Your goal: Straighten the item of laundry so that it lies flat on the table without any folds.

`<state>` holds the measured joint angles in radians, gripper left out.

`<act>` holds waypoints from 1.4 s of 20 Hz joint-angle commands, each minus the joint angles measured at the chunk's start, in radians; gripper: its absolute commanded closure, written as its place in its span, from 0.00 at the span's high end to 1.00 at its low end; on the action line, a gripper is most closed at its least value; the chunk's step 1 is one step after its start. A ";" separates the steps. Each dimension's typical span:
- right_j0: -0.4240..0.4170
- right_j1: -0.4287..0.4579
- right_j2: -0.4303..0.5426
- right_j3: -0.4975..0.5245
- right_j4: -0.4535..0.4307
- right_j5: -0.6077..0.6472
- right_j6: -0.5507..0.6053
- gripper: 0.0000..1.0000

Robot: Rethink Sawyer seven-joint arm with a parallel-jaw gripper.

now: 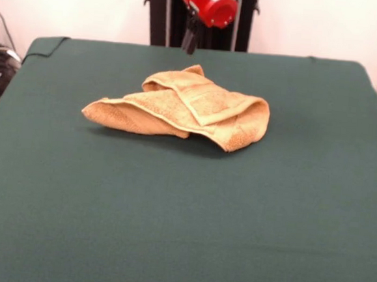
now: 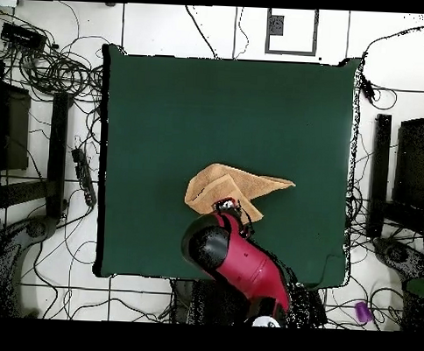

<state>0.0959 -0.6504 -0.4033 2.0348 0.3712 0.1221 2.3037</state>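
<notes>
While the towel lies folded mid-table, I hold the arm beside it; gripper closed; next, grasp a corner.

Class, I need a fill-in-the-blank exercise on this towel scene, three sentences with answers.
1. The towel lies crumpled, not ______.
2. The table is covered in dark ______ cloth.
3. In the overhead view, the red arm covers part of the ______.

Missing words: flat; green; towel
</notes>
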 commanded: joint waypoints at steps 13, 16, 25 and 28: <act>-0.145 0.042 0.222 0.060 -0.020 -0.107 0.163 0.00; -0.199 0.038 0.287 0.092 -0.048 -0.193 0.189 1.00; -0.195 0.050 0.306 0.106 -0.022 -0.231 0.226 1.00; -0.179 0.041 0.293 0.111 -0.005 -0.222 0.223 1.00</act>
<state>-0.1190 -0.6619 -0.2292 2.0629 0.3363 -0.1204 2.3037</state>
